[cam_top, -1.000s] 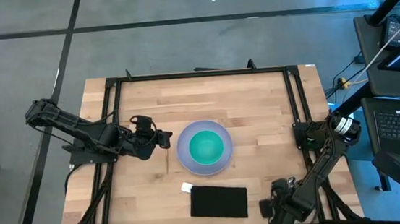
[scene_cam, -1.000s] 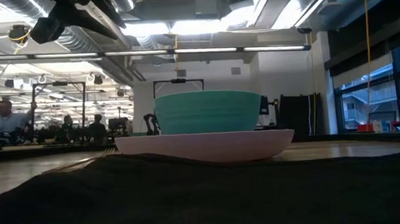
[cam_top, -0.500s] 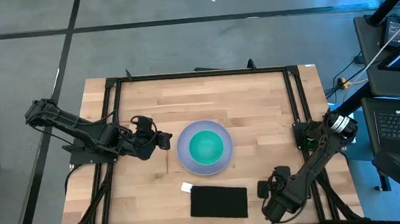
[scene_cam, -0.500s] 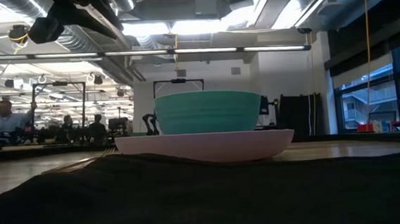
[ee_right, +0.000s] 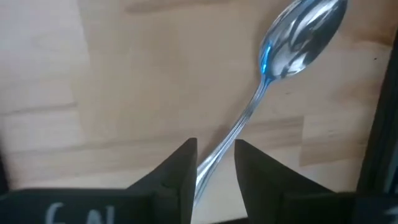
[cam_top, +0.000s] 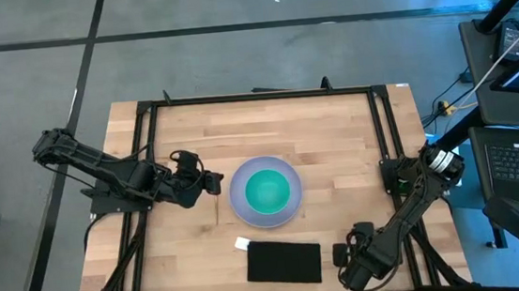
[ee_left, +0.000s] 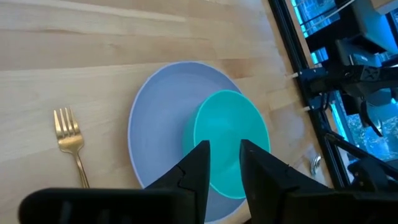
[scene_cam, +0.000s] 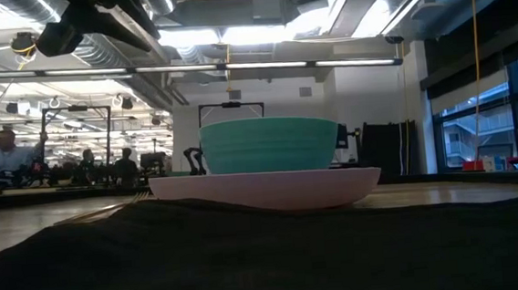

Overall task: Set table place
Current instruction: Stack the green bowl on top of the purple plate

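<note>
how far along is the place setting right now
Done: the bowl sits on the plate mid-table, and the fork lies beside the plate. In hand: the right gripper is lined up over the spoon's handle near the front right corner. Left: laying the spoon by the plate.

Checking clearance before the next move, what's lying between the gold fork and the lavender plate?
Nothing: in the left wrist view only bare wooden tabletop separates the slim gold fork from the pale lavender round plate, which holds the teal-green bowl.
</note>
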Robot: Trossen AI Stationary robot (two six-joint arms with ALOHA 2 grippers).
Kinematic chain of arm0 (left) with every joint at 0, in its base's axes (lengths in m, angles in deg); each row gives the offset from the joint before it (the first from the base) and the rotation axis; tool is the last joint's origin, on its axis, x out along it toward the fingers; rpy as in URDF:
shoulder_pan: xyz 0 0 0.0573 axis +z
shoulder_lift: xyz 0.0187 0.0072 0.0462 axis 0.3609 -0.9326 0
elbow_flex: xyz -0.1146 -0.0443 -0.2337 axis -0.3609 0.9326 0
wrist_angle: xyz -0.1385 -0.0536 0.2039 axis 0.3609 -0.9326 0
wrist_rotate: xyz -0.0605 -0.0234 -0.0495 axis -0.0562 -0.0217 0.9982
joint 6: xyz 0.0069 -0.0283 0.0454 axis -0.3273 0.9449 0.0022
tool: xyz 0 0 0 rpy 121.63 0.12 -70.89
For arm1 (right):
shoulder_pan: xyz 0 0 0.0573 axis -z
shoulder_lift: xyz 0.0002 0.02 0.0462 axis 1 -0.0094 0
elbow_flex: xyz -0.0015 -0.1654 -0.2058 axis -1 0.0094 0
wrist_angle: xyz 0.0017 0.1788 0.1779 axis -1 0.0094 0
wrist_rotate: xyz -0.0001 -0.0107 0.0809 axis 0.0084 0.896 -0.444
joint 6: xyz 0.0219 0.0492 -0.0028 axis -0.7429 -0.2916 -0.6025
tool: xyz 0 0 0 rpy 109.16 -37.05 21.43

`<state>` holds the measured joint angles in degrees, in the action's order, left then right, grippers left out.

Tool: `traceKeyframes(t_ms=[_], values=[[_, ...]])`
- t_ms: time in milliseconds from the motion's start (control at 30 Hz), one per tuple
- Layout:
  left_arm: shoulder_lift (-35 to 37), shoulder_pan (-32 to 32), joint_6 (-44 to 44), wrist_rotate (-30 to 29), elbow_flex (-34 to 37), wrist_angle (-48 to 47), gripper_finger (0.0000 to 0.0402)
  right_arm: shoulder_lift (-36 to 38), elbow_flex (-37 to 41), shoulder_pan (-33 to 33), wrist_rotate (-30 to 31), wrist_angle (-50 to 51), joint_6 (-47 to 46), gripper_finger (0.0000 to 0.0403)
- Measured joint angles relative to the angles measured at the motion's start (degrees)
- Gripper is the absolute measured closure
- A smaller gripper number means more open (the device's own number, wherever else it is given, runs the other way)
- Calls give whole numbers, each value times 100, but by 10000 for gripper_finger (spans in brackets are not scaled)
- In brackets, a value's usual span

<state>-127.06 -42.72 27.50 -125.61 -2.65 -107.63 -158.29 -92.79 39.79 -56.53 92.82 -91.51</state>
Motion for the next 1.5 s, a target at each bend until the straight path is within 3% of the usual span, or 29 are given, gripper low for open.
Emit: traceKeyframes(t_ms=[633, 867, 1500], values=[[-1, 0, 2, 94, 0, 4, 303, 0, 6, 7, 295, -283, -219, 292], [1, 0, 3, 94, 0, 7, 315, 0, 4, 4, -460, 62, -666, 292], [0, 0, 4, 94, 2, 7, 343, -444, 7, 26, -575, 361, -759, 292]])
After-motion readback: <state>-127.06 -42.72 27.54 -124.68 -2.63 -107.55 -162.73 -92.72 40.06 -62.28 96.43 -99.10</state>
